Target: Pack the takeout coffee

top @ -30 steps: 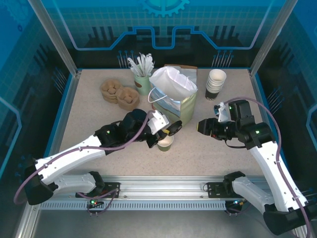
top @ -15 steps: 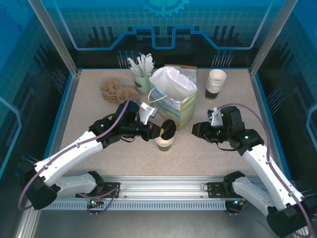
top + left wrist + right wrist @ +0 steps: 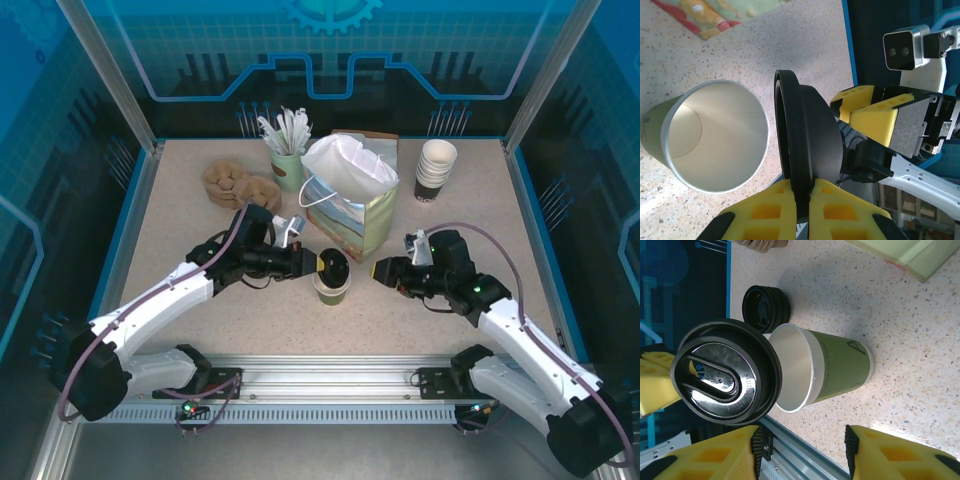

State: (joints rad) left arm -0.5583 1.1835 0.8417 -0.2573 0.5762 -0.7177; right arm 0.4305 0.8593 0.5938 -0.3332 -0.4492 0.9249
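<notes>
While the black lid [image 3: 807,135] is clenched edge-on in the left claw [image 3: 802,197], the open paper cup [image 3: 715,137] is best steadied by the released right claw [image 3: 802,450].

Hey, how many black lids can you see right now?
2 at least: one lid pinched in the left gripper beside the open cup; a short lid stack on the table behind it, count unclear.

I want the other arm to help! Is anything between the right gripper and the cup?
Nothing visible. Only bare table separates the right gripper from the paper cup. The left gripper holds the black lid by the cup's rim, not in between.
</notes>
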